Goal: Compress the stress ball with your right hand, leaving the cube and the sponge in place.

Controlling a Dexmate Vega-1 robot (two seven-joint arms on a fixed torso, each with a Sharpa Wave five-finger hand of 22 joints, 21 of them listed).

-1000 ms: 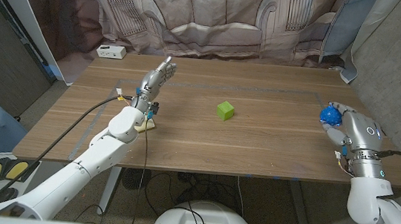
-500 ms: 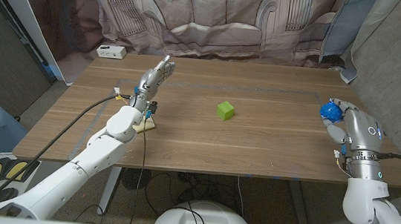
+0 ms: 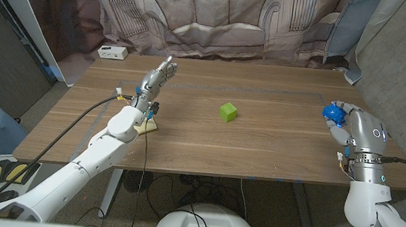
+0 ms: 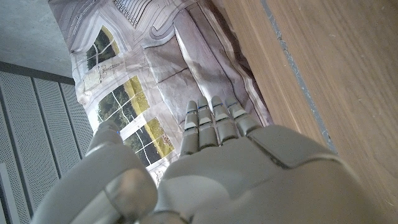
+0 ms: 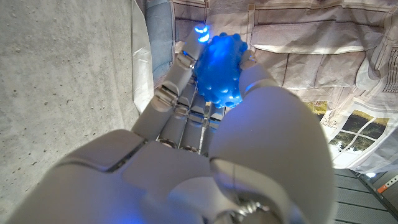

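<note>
Holding the bumpy blue stress ball (image 3: pixel 332 113) in the right hand (image 3: pixel 358 130) at three o'clock, green cube (image 3: pixel 227 112) mid-table, left hand (image 3: pixel 157 78) fingers straight, holding nothing, at ten o'clock, sponge (image 3: pixel 149 127) under its arm.

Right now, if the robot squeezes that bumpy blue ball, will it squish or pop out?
Probably squish: the stress ball looks soft and knobbly. The bumps likely give grip, and the right hand wraps its fingers around it, so slipping seems unlikely.

No lettering, label, brand or number is legible on anything in these views
</note>
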